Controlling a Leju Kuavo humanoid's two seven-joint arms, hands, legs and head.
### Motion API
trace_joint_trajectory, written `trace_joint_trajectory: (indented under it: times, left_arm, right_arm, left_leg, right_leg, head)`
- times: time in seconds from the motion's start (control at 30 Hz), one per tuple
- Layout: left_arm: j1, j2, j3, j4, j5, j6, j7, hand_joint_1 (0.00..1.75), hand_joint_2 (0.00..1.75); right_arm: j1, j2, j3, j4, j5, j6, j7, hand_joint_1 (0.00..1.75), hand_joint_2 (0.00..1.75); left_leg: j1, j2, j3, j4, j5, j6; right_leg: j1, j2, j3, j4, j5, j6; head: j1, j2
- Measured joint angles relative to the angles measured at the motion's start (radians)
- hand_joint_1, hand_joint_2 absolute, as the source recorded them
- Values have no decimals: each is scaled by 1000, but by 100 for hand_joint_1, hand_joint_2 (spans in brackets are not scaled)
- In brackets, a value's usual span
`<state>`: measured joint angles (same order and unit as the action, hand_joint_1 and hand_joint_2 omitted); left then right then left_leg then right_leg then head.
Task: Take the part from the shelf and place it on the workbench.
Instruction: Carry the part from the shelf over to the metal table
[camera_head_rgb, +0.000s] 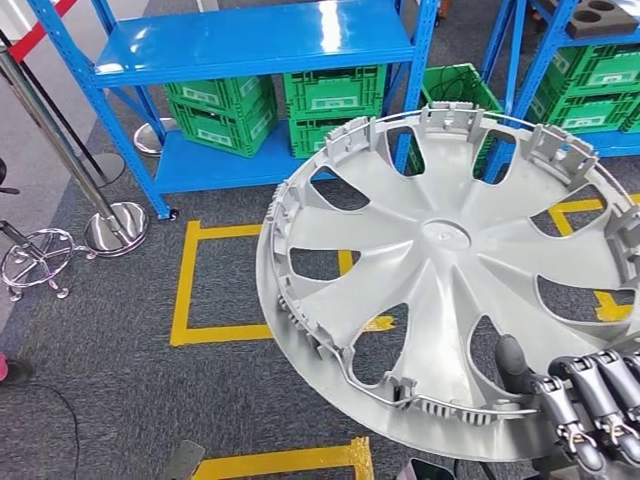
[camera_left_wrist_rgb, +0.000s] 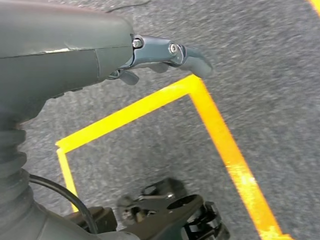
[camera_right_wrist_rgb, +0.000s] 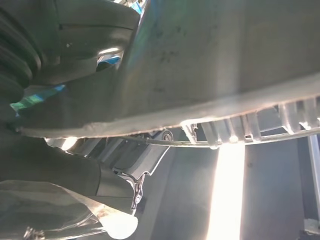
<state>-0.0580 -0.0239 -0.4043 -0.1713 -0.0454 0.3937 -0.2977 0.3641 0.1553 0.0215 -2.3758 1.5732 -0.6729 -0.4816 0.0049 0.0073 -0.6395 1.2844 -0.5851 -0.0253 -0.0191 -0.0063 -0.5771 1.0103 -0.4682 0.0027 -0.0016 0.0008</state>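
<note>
A large silver wheel cover (camera_head_rgb: 445, 270), inner side up with spokes and rim clips showing, hangs above the floor at the right of the head view. My right hand (camera_head_rgb: 581, 400) grips its near rim, dark fingers curled over the edge. In the right wrist view the cover's rim (camera_right_wrist_rgb: 226, 75) lies close across the picture with my right hand's fingers (camera_right_wrist_rgb: 128, 160) under it. My left hand (camera_left_wrist_rgb: 158, 55) hangs over the grey floor, fingers stretched out and holding nothing.
Blue shelves (camera_head_rgb: 249, 45) stand ahead with green crates (camera_head_rgb: 332, 95) on the low level. Yellow tape lines (camera_head_rgb: 185, 285) mark squares on the grey carpet. A chrome barrier post base (camera_head_rgb: 113, 225) stands at the left.
</note>
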Motion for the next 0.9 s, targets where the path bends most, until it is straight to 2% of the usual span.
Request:
trace_joint_trajectory:
  times: [0.03, 0.07, 0.1, 0.13, 0.17, 0.2, 0.23, 0.27, 0.3, 0.33, 0.4, 0.43, 0.47, 0.5, 0.53, 0.57, 0.6, 0.63, 0.67, 0.7, 0.77, 0.8, 0.83, 0.9]
  left_arm:
    - [0, 1, 0, 0, 0, 0, 0, 0, 175]
    - [-1, 1, 0, 0, 0, 0, 0, 0, 175]
    - [-2, 2, -1, 0, 0, 0, 0, 0, 175]
    - [-3, 2, -1, 0, 0, 0, 0, 0, 175]
    - [-4, 2, -1, 0, 0, 0, 0, 0, 175]
    - [-4, 1, -2, 0, 0, 0, 0, 0, 175]
    - [-4, 1, -2, 0, 0, 1, 0, 0, 175]
    - [-5, 1, -2, 0, 0, 1, 0, 0, 175]
    - [-6, 1, -2, 0, 0, 1, 0, 0, 175]
    - [-7, 1, -2, 0, 0, 1, 0, 0, 175]
    - [-9, 1, -2, 0, 0, 1, 0, 0, 175]
    - [-9, 0, -2, 0, 0, 1, 0, 0, 175]
    - [-9, 0, -2, 0, 0, 1, 0, 0, 175]
    - [-9, -1, -3, 0, 0, 1, 0, 0, 175]
    - [-9, -1, -3, 0, -1, 1, -1, 0, 175]
    - [-10, -1, -3, 0, -2, 2, -1, 0, 175]
    - [-11, -1, -3, 0, -4, 3, -1, 0, 175]
    - [-14, -1, -3, 0, -5, 3, -1, 0, 175]
    - [-17, -1, -3, 0, -5, 3, -1, 0, 175]
    - [-19, -1, -3, 0, -3, 1, 1, 0, 175]
    - [-21, -2, -3, 0, 6, -5, 6, 0, 175]
    - [-19, -2, -2, 0, 11, -8, 9, 0, 175]
    - [-17, -2, -2, 0, 15, -11, 12, 0, 175]
    - [-13, -5, -1, 0, 21, -15, 19, 0, 175]
  right_arm:
    - [1, 0, -1, 0, 0, 0, 0, 175, 175]
    - [1, 0, -2, 0, 0, 0, 0, 175, 175]
    - [2, 0, -3, -1, 0, 0, 0, 175, 175]
    - [2, 0, -4, -2, 0, 0, 0, 175, 175]
    - [2, 0, -4, -2, 0, 0, 0, 175, 175]
    - [2, 1, -5, -3, 0, 0, 0, 175, 175]
    - [2, 1, -6, -3, 0, 0, 0, 175, 175]
    - [3, 1, -6, -4, 0, 0, 0, 175, 175]
    - [3, 2, -6, -4, 0, 0, 0, 175, 175]
    - [4, 2, -6, -5, 0, 0, 0, 175, 175]
    - [3, 2, -6, -6, 0, 0, 0, 175, 175]
    - [3, 2, -6, -6, 0, 0, 0, 175, 175]
    - [3, 2, -6, -6, 0, 0, 0, 175, 175]
    - [3, 2, -6, -6, 0, 0, 0, 175, 175]
    - [2, 2, -6, -6, 0, 0, 2, 175, 175]
    - [1, 2, -6, -6, 0, 0, 4, 175, 175]
    - [-2, 2, -6, -6, 0, 0, 7, 175, 175]
    - [-7, 2, -6, -6, 0, 0, 10, 175, 175]
    - [-13, 2, -6, -5, 0, 0, 13, 175, 175]
    - [-17, 2, -6, -5, 0, 0, 16, 175, 175]
    - [-20, 2, -6, -4, 0, 0, 17, 175, 175]
    - [-20, 2, -6, -4, 0, 0, 16, 175, 175]
    - [-19, 2, -6, -4, 0, 0, 12, 175, 175]
    - [-17, 2, -6, -4, 0, 0, -1, 175, 175]
  left_leg:
    - [2, 0, 43, -50, 30, 1]
    - [3, -2, 95, -124, 47, 4]
    - [2, -4, 146, -203, 50, 8]
    - [0, -5, 181, -262, 46, 12]
    - [-4, -7, 197, -296, 39, 17]
    - [-7, -7, 197, -307, 41, 22]
    - [-7, -6, 188, -308, 51, 29]
    - [-7, -4, 177, -311, 63, 38]
    - [-6, -1, 164, -314, 77, 47]
    - [-5, 2, 149, -316, 92, 54]
    - [-11, 5, 116, -315, 117, 64]
    - [-13, 6, 99, -313, 130, 66]
    - [-16, 7, 82, -311, 143, 67]
    - [-17, 7, 63, -307, 155, 66]
    - [-18, 8, 45, -302, 166, 64]
    - [-18, 8, 29, -295, 177, 61]
    - [-19, 7, 15, -287, 185, 58]
    - [-21, 7, 3, -280, 194, 53]
    - [-21, 7, -6, -275, 202, 48]
    - [-22, 7, -12, -274, 211, 43]
    - [-17, 6, -20, -273, 215, 30]
    - [-15, 4, -25, -260, 195, 22]
    - [-12, 3, -34, -228, 155, 15]
    - [-5, 1, -58, -113, 56, 0]
  right_leg:
    - [0, 0, -15, 3, 10, 3]
    - [0, 0, -27, 6, 19, 6]
    - [0, 0, -36, 7, 27, 11]
    - [0, -1, -41, 7, 36, 17]
    - [-1, -1, -45, 6, 46, 24]
    - [-2, -2, -47, 2, 57, 32]
    - [-4, -2, -51, 0, 64, 39]
    - [-5, -1, -57, 3, 59, 44]
    - [-5, 1, -67, 18, 32, 47]
    - [-4, 2, -80, 52, -13, 48]
    - [-2, 4, -100, 163, -121, 50]
    - [-2, 4, -101, 217, -148, 51]
    - [-2, 4, -94, 253, -148, 52]
    - [-2, 4, -75, 261, -125, 53]
    - [-2, 4, -42, 238, -93, 52]
    - [-2, 4, 7, 185, -73, 49]
    - [0, 4, 65, 111, -69, 46]
    - [1, 3, 112, 41, -81, 43]
    - [3, 3, 142, -11, -99, 39]
    - [5, 3, 153, -39, -109, 35]
    - [4, 2, 139, -46, -103, 22]
    - [3, 1, 132, -46, -94, 15]
    - [1, 0, 124, -47, -83, 10]
    - [0, -2, 107, -47, -66, 4]
  head:
    - [0, 0]
    - [0, 0]
    - [0, 0]
    - [1, 0]
    - [1, 0]
    - [1, 0]
    - [0, 0]
    - [0, 0]
    - [1, 0]
    - [3, 0]
    - [8, 0]
    - [9, 0]
    - [9, 0]
    - [10, 0]
    - [9, 0]
    - [9, 0]
    - [10, 0]
    - [10, 0]
    - [10, 0]
    - [11, 0]
    - [11, 0]
    - [10, 0]
    - [9, 0]
    - [6, 0]
